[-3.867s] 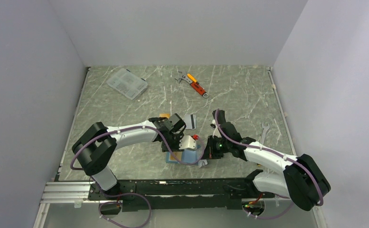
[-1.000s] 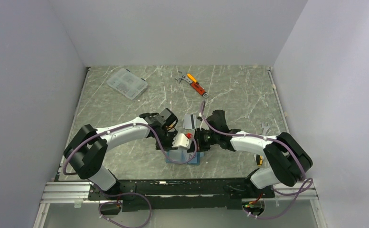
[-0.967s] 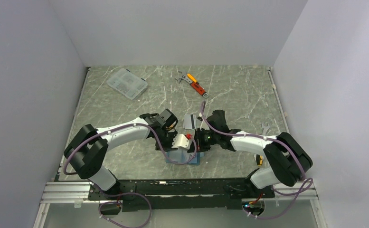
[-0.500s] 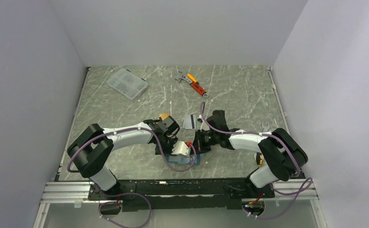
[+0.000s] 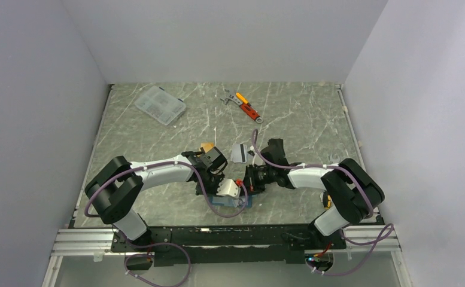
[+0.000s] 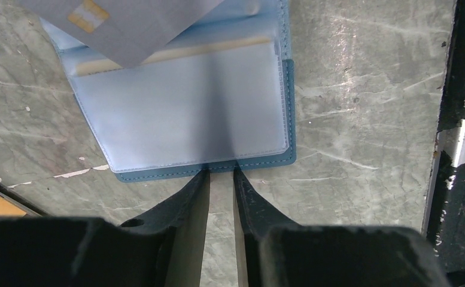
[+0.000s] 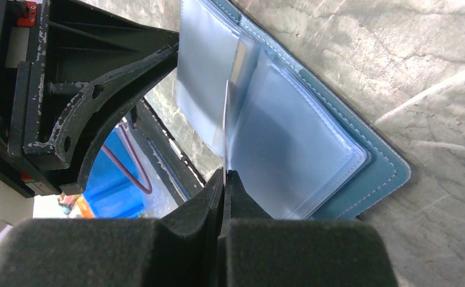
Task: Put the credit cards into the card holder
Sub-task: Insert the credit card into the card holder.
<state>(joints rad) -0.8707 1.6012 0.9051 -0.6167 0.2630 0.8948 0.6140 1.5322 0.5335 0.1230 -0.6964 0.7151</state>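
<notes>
Card holder (image 6: 182, 119) lies open; right hand (image 7: 224, 174) pinches silver card (image 6: 134, 27).

One card holder (image 6: 182, 119) is lying open, one grey chip card (image 6: 128, 24) is reaching over its inner pockets, one silver-grey card (image 5: 239, 152) and one orange-gold card (image 5: 206, 146) are lying just behind it, and one clear box (image 5: 160, 104) and one orange tool (image 5: 249, 110) are resting well behind it.
</notes>
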